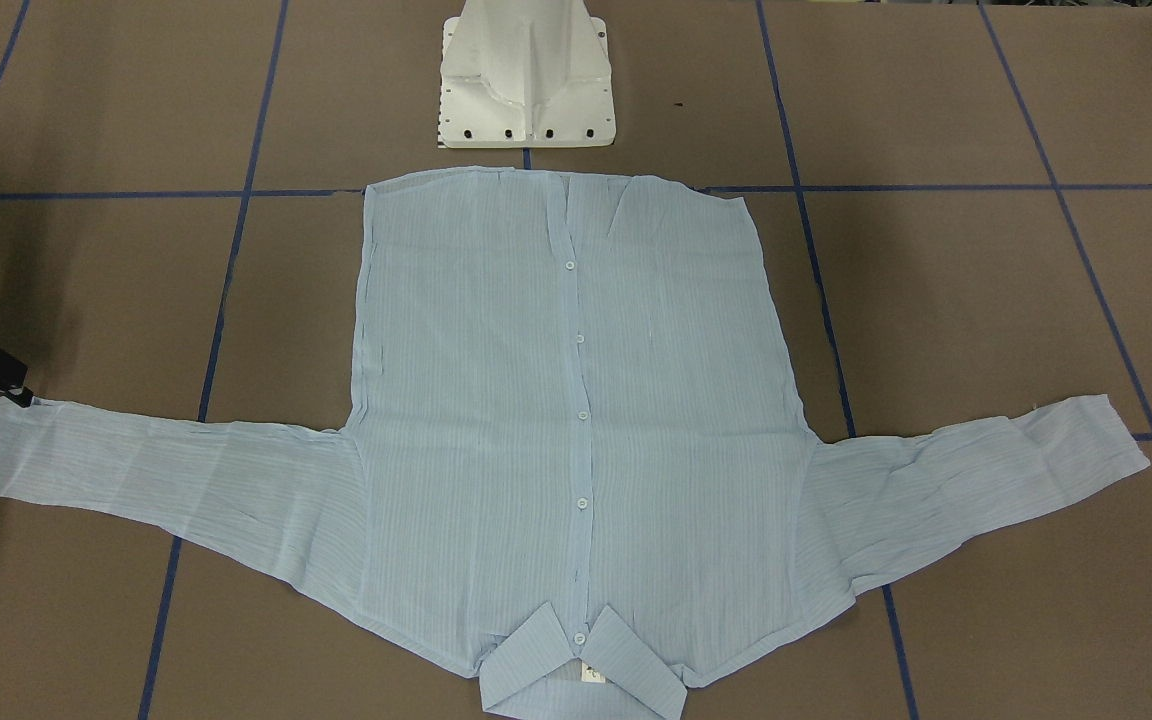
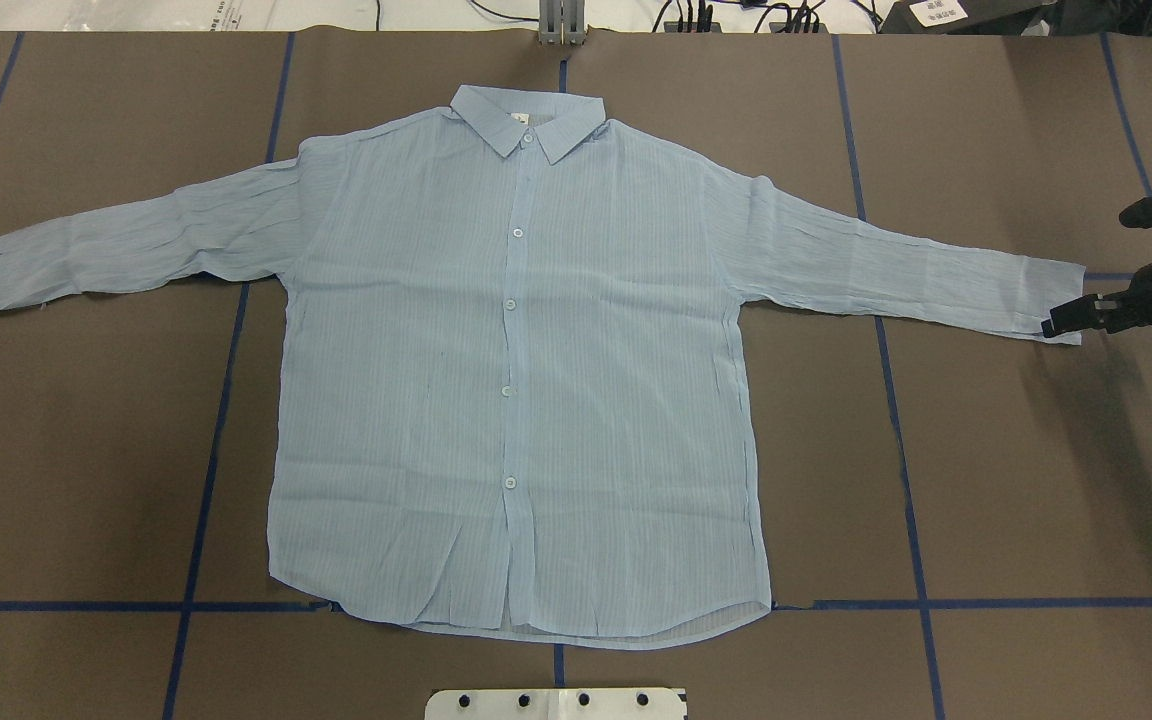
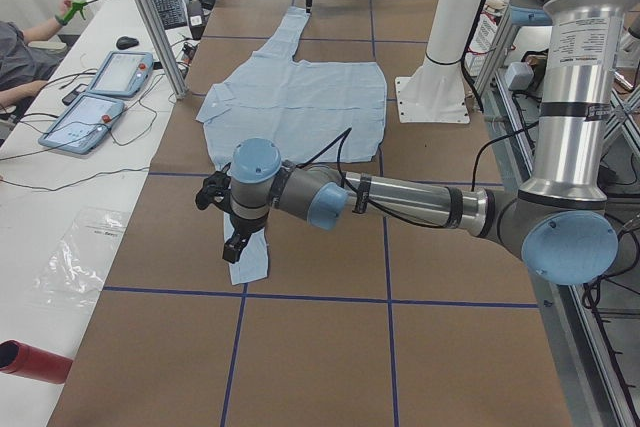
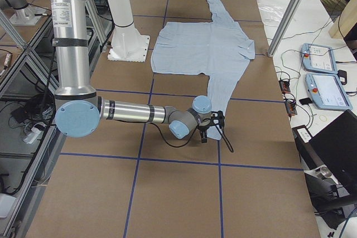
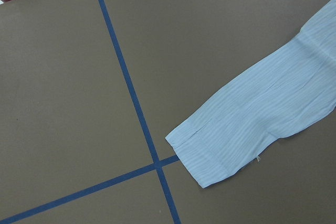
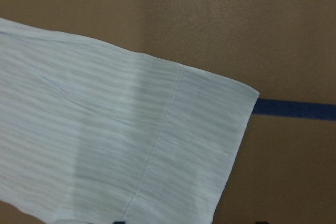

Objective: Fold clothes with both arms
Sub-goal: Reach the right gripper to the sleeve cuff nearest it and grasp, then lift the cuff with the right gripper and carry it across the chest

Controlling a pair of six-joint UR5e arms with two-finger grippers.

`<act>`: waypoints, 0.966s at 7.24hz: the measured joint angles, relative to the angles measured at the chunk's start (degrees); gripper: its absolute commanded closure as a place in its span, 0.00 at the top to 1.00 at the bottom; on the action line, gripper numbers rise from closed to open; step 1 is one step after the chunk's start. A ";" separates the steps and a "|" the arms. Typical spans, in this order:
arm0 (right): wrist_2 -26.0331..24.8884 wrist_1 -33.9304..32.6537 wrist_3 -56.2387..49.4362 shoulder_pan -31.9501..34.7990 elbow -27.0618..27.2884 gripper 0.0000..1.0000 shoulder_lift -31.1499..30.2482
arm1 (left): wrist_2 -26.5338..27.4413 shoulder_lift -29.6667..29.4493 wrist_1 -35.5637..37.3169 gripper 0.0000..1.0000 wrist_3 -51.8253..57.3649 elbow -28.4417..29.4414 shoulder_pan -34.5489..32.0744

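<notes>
The light blue striped shirt [image 2: 526,380] lies flat and buttoned, front up, with both sleeves spread wide and its collar [image 2: 528,118] at the far side. My right gripper [image 2: 1056,325] sits low at the tip of the right cuff [image 2: 1046,290], also seen at the view's left edge [image 1: 21,398]. The right wrist view shows that cuff [image 6: 199,140] close up, with two dark tips far apart at the bottom edge, so the gripper is open. My left gripper [image 3: 236,247] hovers over the left cuff [image 5: 220,150]. It is open.
The white pedestal base [image 1: 526,80] stands just behind the shirt's hem. Blue tape lines [image 2: 221,420] grid the brown table. A side table with tablets [image 3: 100,97], a metal post [image 3: 150,17] and a red cylinder [image 3: 30,359] border the far edge. A person's arm [image 3: 20,47] rests there.
</notes>
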 measured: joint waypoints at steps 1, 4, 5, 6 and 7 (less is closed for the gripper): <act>0.03 -0.18 -0.01 0.00 -0.09 0.37 0.15 | 0.00 -0.16 0.00 0.99 0.00 0.05 0.00; 0.97 -0.52 -0.01 0.28 -0.05 0.10 0.56 | 0.00 -0.56 0.03 0.99 0.00 0.34 0.00; 1.55 -0.99 -0.01 0.58 -0.01 0.00 0.78 | 0.00 -0.63 0.02 0.99 -0.02 0.47 0.00; 1.99 -2.26 0.01 0.89 0.21 0.00 1.27 | 0.00 -0.66 0.00 0.99 -0.06 0.57 0.00; 2.33 -3.94 0.05 1.41 0.60 0.00 1.90 | 0.02 -0.68 0.00 0.99 -0.08 0.65 0.00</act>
